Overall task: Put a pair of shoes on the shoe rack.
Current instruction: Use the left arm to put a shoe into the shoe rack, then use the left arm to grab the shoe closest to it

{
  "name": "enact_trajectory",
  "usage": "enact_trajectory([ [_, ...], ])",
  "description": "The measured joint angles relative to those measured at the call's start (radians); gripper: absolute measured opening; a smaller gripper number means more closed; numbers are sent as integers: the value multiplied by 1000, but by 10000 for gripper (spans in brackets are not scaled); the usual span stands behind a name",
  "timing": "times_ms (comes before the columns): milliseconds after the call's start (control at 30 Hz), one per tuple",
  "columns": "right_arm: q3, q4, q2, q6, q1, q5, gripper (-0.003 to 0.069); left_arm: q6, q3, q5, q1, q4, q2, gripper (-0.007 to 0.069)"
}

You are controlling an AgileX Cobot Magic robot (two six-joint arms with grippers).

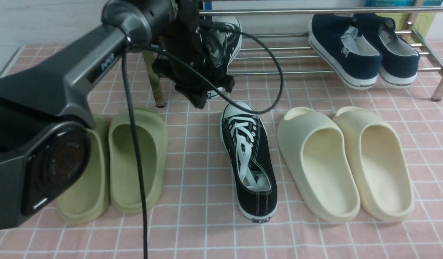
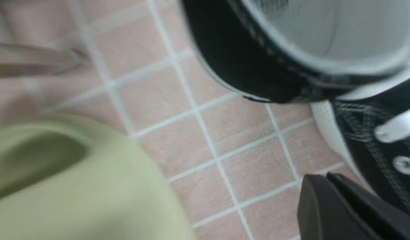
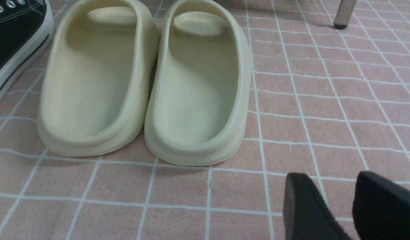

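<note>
One black canvas sneaker (image 1: 231, 39) rests on the steel shoe rack (image 1: 307, 71) at its left end, heel outward, largely hidden behind my left arm. Its heel also shows in the left wrist view (image 2: 244, 60). The other black sneaker (image 1: 248, 158) lies on the pink tiled floor, toe toward the rack; it also shows in the left wrist view (image 2: 368, 140) and the right wrist view (image 3: 11, 43). My left gripper (image 1: 201, 102) (image 2: 324, 180) is shut and empty, just below the racked sneaker's heel. My right gripper (image 3: 338, 193) is open and empty over bare floor, out of the front view.
Navy slip-ons (image 1: 361, 50) sit on the rack's right end. Green slides (image 1: 135, 158) lie left of the floor sneaker, cream slides (image 1: 347, 162) (image 3: 141, 80) right of it. Rack legs stand at the left (image 1: 154, 86) and the right (image 1: 442, 84). A black cable (image 1: 275, 64) loops off my left arm.
</note>
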Motion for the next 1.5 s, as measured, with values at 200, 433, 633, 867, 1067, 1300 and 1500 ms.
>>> enact_trajectory([
  [200,0,0,0,0,0,0,237,0,1,-122,0,13,21,29],
  [433,0,0,0,0,0,0,237,-75,1,-152,0,0,21,29],
  [633,0,0,0,0,0,0,237,-70,1,-172,0,-60,6,29],
  [867,0,0,0,0,0,0,237,-66,0,-137,-18,-118,-28,32],
  [1067,0,0,0,0,0,0,237,-14,13,-6,-81,-100,-78,36],
  [1300,0,0,0,0,0,0,239,0,207,-1,-242,-66,-298,41],
  [1500,0,0,0,0,0,0,239,-76,506,-177,-295,-21,-426,41],
])
